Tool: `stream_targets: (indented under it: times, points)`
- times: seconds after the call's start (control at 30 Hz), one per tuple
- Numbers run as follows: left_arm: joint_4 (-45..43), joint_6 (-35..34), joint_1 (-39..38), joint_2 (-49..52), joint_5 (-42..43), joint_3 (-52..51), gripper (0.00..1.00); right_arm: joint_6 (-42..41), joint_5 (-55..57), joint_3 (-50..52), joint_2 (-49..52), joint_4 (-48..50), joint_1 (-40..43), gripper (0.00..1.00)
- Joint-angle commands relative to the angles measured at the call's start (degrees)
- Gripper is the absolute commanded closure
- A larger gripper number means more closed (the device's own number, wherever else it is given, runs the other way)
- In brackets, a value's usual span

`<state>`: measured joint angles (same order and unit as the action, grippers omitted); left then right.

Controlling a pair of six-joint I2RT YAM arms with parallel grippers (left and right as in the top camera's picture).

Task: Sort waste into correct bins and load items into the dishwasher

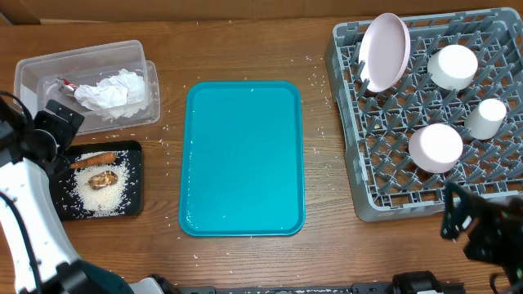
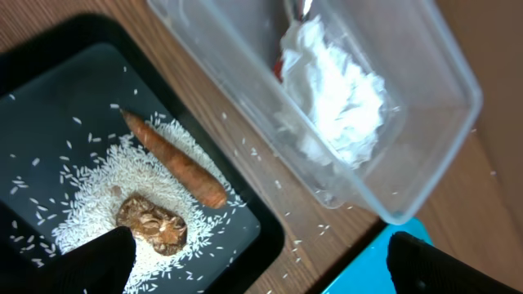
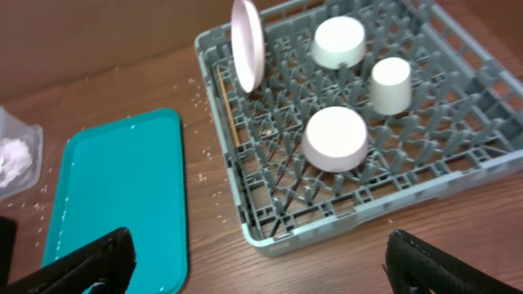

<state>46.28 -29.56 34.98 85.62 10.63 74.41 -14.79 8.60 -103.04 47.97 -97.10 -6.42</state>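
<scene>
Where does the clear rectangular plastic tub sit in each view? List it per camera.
Overhead: clear rectangular plastic tub, upper left.
Left wrist: tub upper right, lying diagonally.
Right wrist: tub's corner only, at the left edge.
Shared landmark: flat teal plastic tray, beside it in all three.

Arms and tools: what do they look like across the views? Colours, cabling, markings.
The left arm is a white link with black joint housings, and a thin black cable loops beside it. Of the right arm only black parts show. The left tool and right tool have matte black fingers with rounded, blocky tips. No markings are legible.
</scene>
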Motion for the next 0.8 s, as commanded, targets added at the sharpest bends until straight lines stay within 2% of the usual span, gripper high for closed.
stream_targets:
  times: [0.0,0.07,0.13,0.2,0.27,0.4,0.77]
  points:
    - [0.0,1.3,0.3,3.8,-0.5,0.9,0.00,-0.1,4.4,-0.2,-2.1,0.1,-0.1,0.00]
    - [0.0,1.4,0.3,6.1,-2.3,0.9,0.00,-0.1,6.6,-0.1,-2.2,0.1,-0.1,0.00]
    - [0.0,2.4,0.5,8.0,-10.9,0.9,0.00,-0.1,8.1,-0.1,-2.2,0.5,-0.1,0.00]
    - [0.0,2.8,0.8,11.2,-23.7,0.9,0.00,-0.1,9.9,-0.1,-2.2,1.3,-0.1,0.00]
    - [-0.5,2.8,1.0,13.0,-27.1,0.9,0.00,-0.1,10.5,-0.1,-2.2,1.8,-0.1,0.00]
    - [-3.5,2.8,2.9,14.4,-27.9,0.9,0.00,-0.1,11.8,-0.1,-2.2,1.6,-0.1,0.00]
    - [-3.4,2.8,7.7,14.3,-27.5,0.9,0.00,-0.3,18.2,-0.1,-2.2,1.8,-0.1,0.00]
